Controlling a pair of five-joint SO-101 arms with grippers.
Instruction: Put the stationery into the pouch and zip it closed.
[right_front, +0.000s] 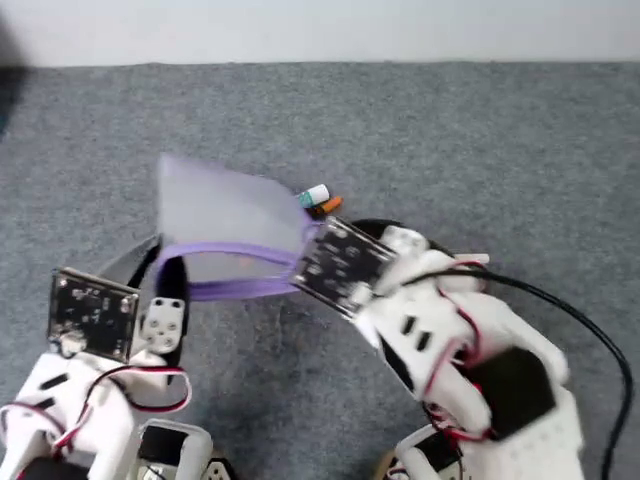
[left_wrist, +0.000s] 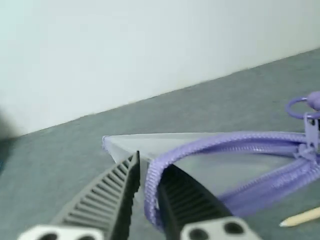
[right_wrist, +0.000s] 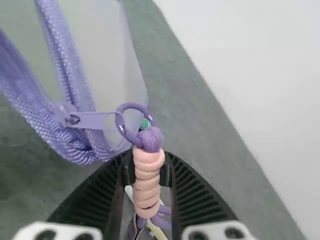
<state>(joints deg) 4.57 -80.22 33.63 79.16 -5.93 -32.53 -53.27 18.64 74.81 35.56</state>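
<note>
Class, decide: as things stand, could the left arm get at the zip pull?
Probably not: the left gripper is clamped on the pouch rim, and the right gripper holds the zip pull by its cord.

Your left arm (right_front: 95, 400) meets the purple-zipped pouch (right_front: 225, 215) at its left end, your right arm (right_front: 470, 350) at its right; pen tips (right_front: 318, 198) show by its far corner on the grey table (right_front: 480, 140).
</note>
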